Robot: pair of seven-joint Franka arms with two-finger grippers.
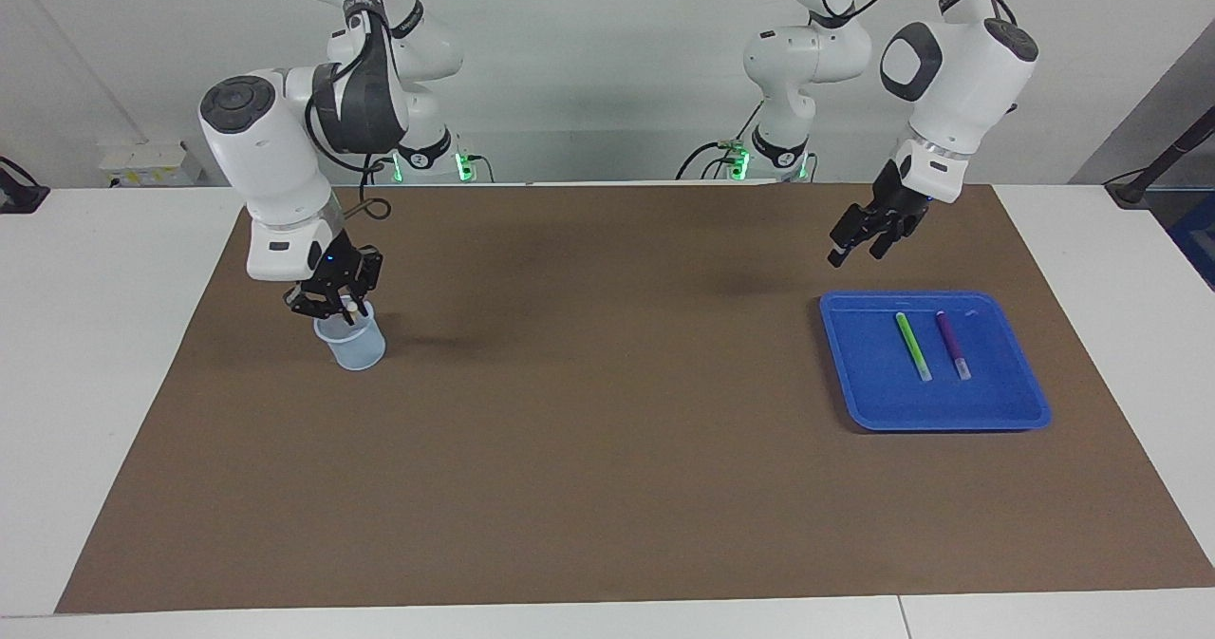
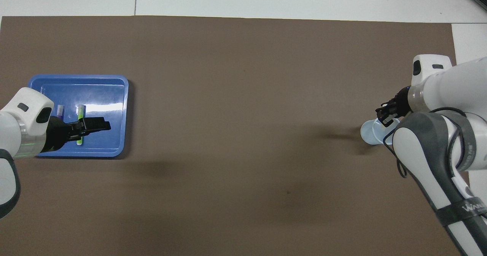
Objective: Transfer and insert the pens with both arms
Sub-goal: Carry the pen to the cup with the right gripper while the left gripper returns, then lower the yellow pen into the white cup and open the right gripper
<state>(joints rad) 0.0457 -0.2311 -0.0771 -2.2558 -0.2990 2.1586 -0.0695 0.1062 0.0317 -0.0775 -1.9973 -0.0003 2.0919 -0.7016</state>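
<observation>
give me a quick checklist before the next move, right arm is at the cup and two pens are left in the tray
1. Right gripper shut on a pale-tipped pen over the cup's mouth: ok.
2. Pen colour: cannot tell, only the whitish pen tip shows.
3. Cup upright on the brown mat, at the right arm's end: ok.
4. Left gripper open, up in the air by the edge of the blue tray nearest the mat's middle, holding nothing: ok.
5. Lime green pen and purple pen lie side by side in the tray, apart: ok.
6. Pen released into the cup: not ok, not yet done.
</observation>
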